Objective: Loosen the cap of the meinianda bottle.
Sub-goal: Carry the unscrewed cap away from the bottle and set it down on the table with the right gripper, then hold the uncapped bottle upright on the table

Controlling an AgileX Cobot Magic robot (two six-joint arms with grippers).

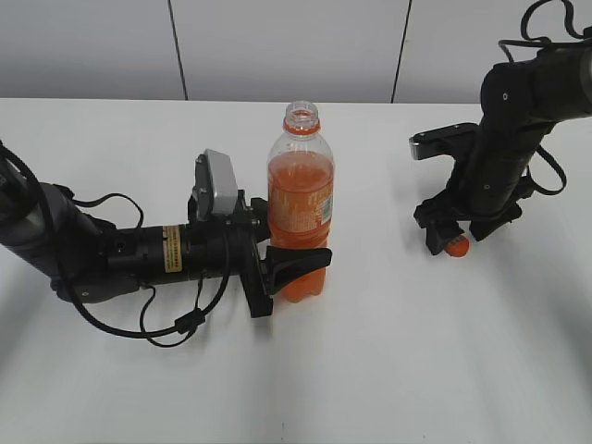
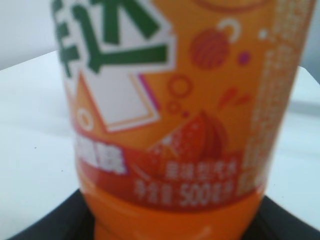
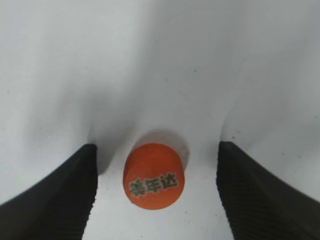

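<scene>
Meinianda bottle (image 1: 301, 208) upright and uncapped; cap (image 1: 456, 246) lying apart on the table.

The clear plastic bottle holds orange liquid to its shoulder, wears an orange printed label band reading 500 near the lower edge, and shows an open mouth above its orange neck ring. The small round orange cap, dark lettering on top, rests on the white surface well to the bottle's right.
</scene>
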